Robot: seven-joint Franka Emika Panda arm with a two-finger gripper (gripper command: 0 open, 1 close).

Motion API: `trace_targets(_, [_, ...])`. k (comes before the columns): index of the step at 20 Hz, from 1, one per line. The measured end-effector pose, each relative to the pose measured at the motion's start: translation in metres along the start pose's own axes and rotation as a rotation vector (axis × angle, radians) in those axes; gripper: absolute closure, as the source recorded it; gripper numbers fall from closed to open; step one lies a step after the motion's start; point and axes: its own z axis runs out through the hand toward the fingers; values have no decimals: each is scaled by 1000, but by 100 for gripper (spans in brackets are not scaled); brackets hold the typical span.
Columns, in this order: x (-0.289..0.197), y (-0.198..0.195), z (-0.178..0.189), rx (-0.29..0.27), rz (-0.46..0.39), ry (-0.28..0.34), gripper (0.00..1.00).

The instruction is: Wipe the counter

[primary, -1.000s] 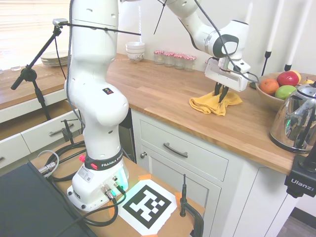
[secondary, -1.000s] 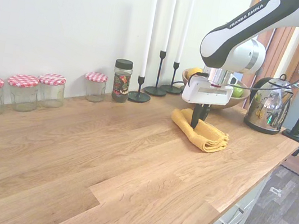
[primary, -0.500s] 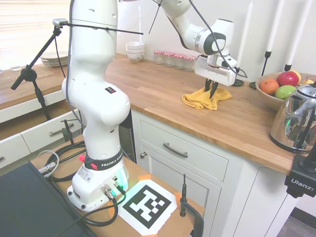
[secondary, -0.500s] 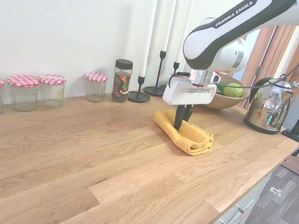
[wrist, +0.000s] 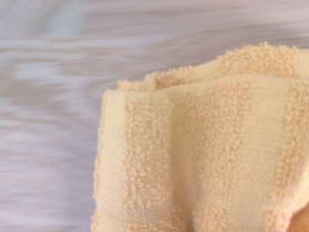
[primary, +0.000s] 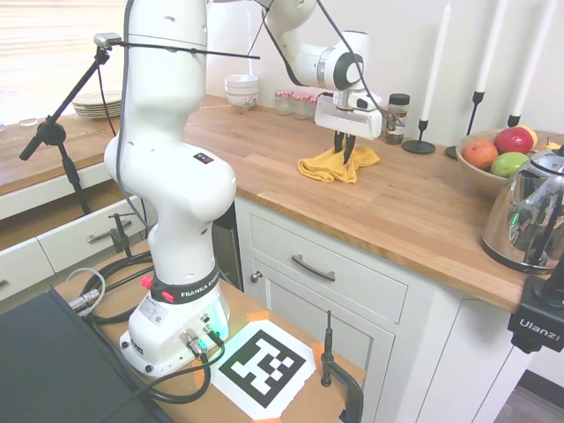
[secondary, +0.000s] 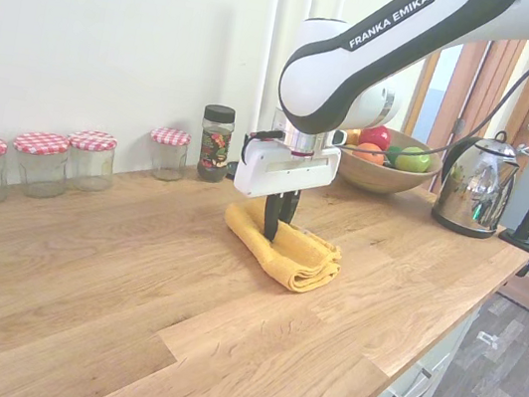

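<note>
I am in the middle of the wiping stroke, by my reckoning: my claw (secondary: 270, 232) is pinched narrow on a folded yellow cloth (secondary: 286, 250) and holds it down flat against the counter (secondary: 121, 277), the long brown butcher-block top over the white cabinets.

Going left to right in the second exterior view, four red-checked jars (secondary: 44, 161) stand along the wall, then a dark-lidded spice jar (secondary: 215, 142). Next comes my claw on the cloth in mid-counter, then the fruit bowl (secondary: 381, 173) and the kettle (secondary: 472, 184) at the far end.

My arm reaches out over the counter from above. The wrist is turned so the fingers point straight down into the cloth's upper folds. In the wrist view the terry fills most of the frame and the wood beside it is smeared.

The next move, I judge, calls for steady downward pressure while I drag the cloth toward the jars, stopping short of them.
</note>
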Motion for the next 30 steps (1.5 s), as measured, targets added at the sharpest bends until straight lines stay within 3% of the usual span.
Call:
trace_targets(18, [-157, -117, 1, -20, -193, 122, 100])
trace_targets(30, [-230, -149, 4, -33, -278, 204, 100])
